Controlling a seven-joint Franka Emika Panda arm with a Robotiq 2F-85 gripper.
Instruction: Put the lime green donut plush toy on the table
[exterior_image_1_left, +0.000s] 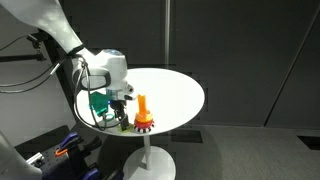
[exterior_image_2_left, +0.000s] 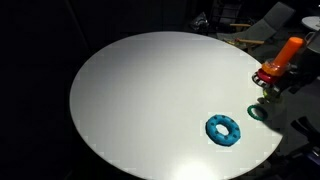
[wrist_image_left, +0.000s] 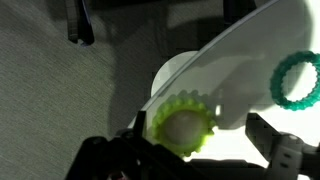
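The lime green donut plush (wrist_image_left: 182, 122) lies at the rim of the round white table (exterior_image_1_left: 180, 90), between my fingers in the wrist view. My gripper (wrist_image_left: 190, 140) is open around it. One finger is close against the donut and the other stands clear of it. In an exterior view the gripper (exterior_image_1_left: 122, 110) hangs low over the table's near edge with the green donut (exterior_image_1_left: 122, 124) under it. The donut also shows, small and dark, at the table's edge in an exterior view (exterior_image_2_left: 258, 112).
A teal donut plush (exterior_image_2_left: 224, 130) lies on the table near the edge. An orange stacking post on a red base (exterior_image_1_left: 143, 113) stands beside the gripper. The table's pedestal foot (wrist_image_left: 170, 75) shows below.
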